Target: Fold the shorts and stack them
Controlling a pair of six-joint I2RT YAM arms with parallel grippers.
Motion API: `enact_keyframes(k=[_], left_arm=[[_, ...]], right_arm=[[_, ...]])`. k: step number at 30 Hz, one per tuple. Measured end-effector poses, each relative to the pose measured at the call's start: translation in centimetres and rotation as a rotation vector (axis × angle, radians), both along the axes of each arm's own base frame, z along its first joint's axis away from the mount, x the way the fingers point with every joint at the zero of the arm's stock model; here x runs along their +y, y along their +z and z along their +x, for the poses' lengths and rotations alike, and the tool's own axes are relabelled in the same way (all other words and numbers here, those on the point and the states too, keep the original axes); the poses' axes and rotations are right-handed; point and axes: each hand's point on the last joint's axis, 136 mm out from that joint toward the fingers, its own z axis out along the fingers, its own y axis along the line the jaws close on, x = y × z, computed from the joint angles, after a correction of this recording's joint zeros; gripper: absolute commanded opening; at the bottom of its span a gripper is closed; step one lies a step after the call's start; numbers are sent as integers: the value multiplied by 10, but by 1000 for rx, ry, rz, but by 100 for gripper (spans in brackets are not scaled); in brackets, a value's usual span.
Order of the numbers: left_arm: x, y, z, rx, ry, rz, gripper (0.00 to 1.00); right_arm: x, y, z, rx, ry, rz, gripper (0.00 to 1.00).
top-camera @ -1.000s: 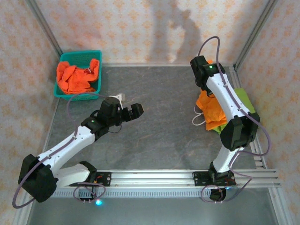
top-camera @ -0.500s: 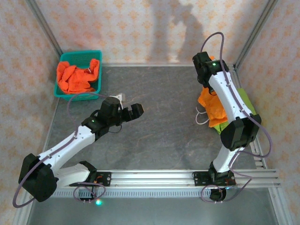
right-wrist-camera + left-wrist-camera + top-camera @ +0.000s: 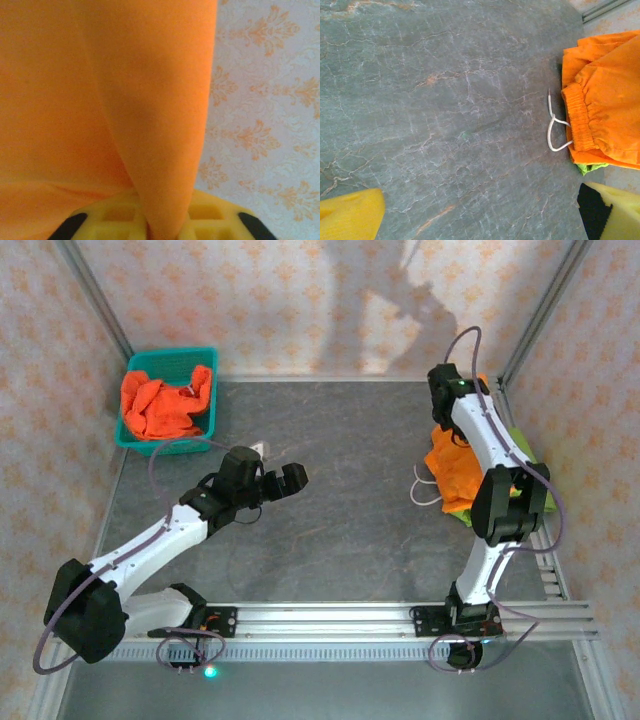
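Table (image 3: 340, 520): wide bare slab mid-frame, rails (image 3: 528, 330) at near & right edge. Teal basket (image 3: 207, 358) upper left w/ crumpled orange heap (image 3: 158, 405). Folded orange shorts (image 3: 455, 475) lie at right edge atop lime shorts (image 3: 592, 168), drawstring (image 3: 553, 118) trailing toward centre. L gripper (image 3: 292, 478) hovers centre-left, fingers spread wide, well apart from the stack. R gripper (image 3: 162, 220), upper right, pinches a fold of the orange shorts.

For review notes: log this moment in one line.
left jaws: open | right jaws: pinching orange shorts | stack: orange over green
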Motion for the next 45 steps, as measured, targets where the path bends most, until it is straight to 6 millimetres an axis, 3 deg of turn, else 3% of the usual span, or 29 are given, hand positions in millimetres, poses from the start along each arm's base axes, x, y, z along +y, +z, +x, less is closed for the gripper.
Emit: enact_keyframes(k=[2, 3, 4, 5, 8, 11, 15, 19, 22, 27, 33, 35, 40, 45], left_arm=[[1, -1, 0, 3, 2, 3, 100], [1, -1, 0, 3, 4, 5, 100], [2, -2, 0, 4, 9, 10, 100], [3, -2, 0, 3, 14, 15, 100], [12, 5, 0, -23, 48, 31, 100], [27, 29, -4, -103, 90, 43, 100], [51, 62, -8, -198, 152, 92, 100], [77, 81, -7, -232, 239, 199, 100], [101, 91, -7, -244, 334, 289, 100], [132, 107, -7, -273, 462, 387, 100], [175, 133, 2, -287, 623, 454, 100], [189, 147, 9, -289, 674, 487, 100], [233, 166, 34, -247, 823, 527, 100], [289, 133, 64, -93, 947, 493, 100]], right_arm=[[-12, 0, 2, -16, -33, -20, 50], [-19, 0, 1, -23, -54, -29, 70], [-26, 0, 1, -30, -78, -35, 96], [-33, 2, 1, -43, -106, -43, 100], [-52, 16, 6, -145, -205, -39, 100], [-55, 34, 3, -300, -270, 28, 100], [-23, 55, -16, -532, -253, 288, 100], [18, 84, -56, -780, -157, 587, 100], [39, 90, -83, -907, -81, 750, 99], [64, 54, -105, -934, -21, 916, 100], [91, -31, -125, -815, -6, 1059, 99], [98, -47, -134, -796, 17, 1095, 99], [106, -49, -147, -861, 79, 1142, 99], [106, -34, -151, -956, 69, 1184, 100]])
